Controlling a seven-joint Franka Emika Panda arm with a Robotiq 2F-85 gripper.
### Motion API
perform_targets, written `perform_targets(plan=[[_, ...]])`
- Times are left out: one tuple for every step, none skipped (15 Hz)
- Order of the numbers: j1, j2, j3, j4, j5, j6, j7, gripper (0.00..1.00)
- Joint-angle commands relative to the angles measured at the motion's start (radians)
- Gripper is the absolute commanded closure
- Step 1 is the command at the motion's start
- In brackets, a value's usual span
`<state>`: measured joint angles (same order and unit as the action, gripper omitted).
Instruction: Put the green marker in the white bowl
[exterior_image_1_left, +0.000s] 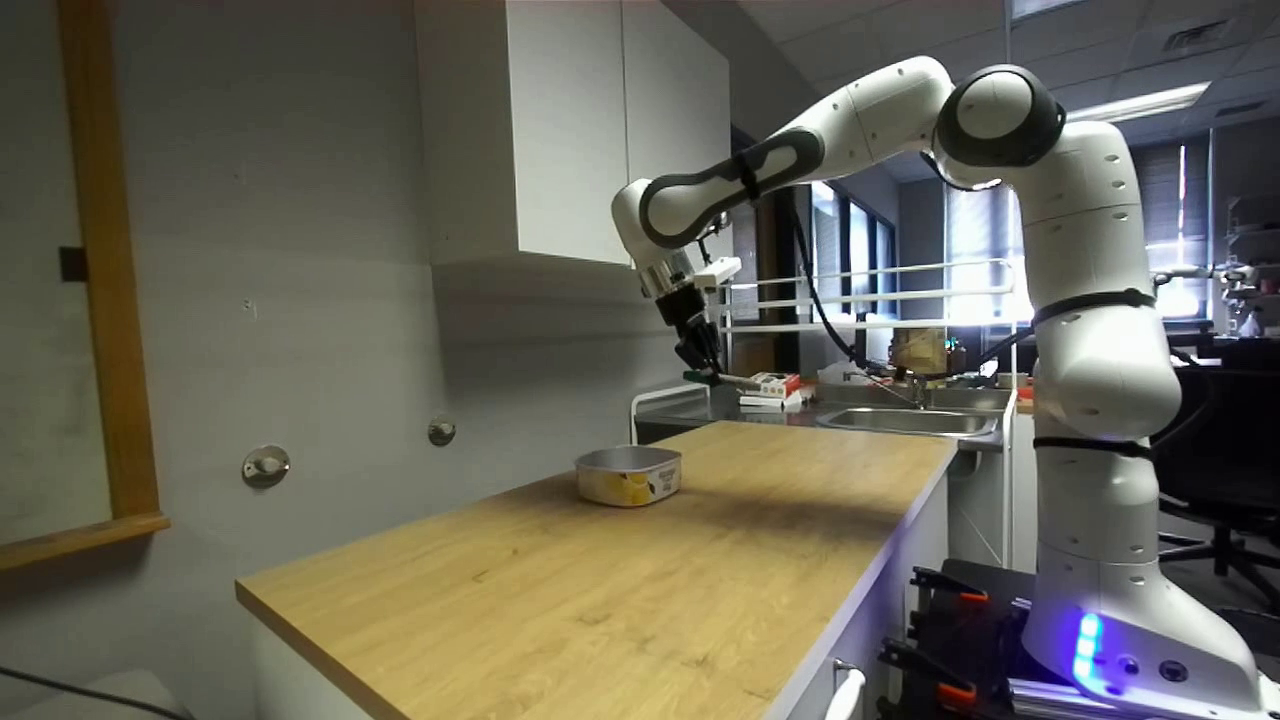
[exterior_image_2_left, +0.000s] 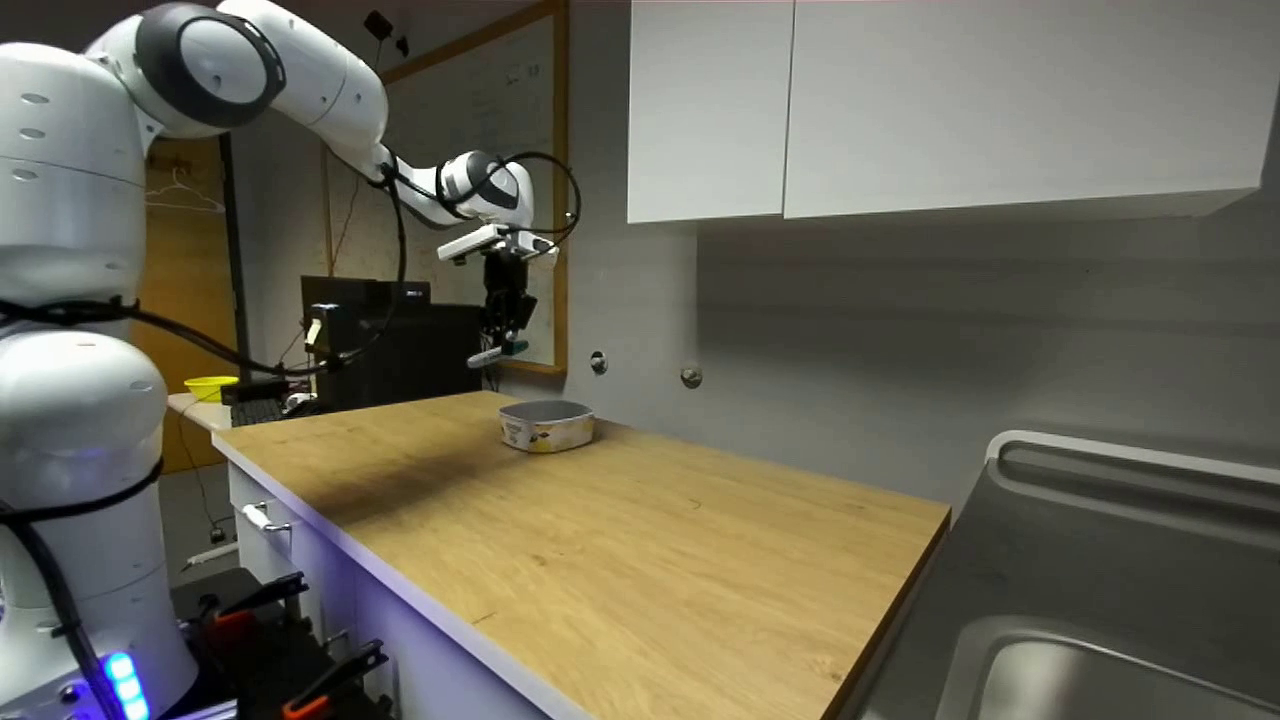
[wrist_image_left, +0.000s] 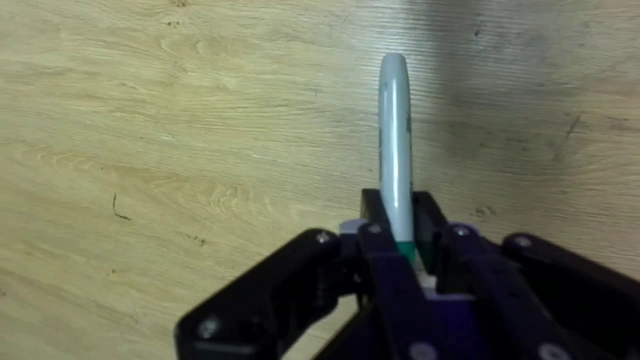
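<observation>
White cabinet (exterior_image_1_left: 568, 130) on grey wall (exterior_image_1_left: 300, 350); bright windows (exterior_image_1_left: 857, 237).

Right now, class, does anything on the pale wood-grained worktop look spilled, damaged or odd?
At left in the wrist view, a thin dark hooked mark looks odd, crossing the grain of the worktop; perhaps a scratch. Nothing looks spilled; the white bowl with yellow print stands upright.

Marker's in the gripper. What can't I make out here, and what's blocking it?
Inside bottom of the white bowl: hidden by its near wall in both exterior views.
Print on its side: too small to read in an exterior view.
Cap end of the green marker: mostly behind the gripper in the wrist view.
Sink: cut off by the picture's bottom edge in an exterior view.
</observation>
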<state>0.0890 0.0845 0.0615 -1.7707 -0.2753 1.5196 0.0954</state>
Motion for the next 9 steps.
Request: perform_targets(plan=[[0.039,0.119,0.028,0.197,-0.062,-0.123,0.021,0.94],[0.049,0.157,0.030,0.256,-0.080,-0.149,0.016,0.94],[0.056,0.194,0.029,0.312,-0.096,-0.175,0.006,0.94],[0.060,0.233,0.024,0.368,-0.106,-0.198,-0.010,0.94],[0.064,0.267,0.019,0.418,-0.113,-0.220,-0.020,0.94],[0.064,0.299,0.015,0.462,-0.111,-0.237,-0.031,0.94],[0.063,0.330,0.012,0.503,-0.105,-0.254,-0.042,0.94],[0.059,0.357,0.006,0.532,-0.097,-0.265,-0.055,0.94],[0.056,0.383,0.001,0.559,-0.090,-0.276,-0.067,0.94]])
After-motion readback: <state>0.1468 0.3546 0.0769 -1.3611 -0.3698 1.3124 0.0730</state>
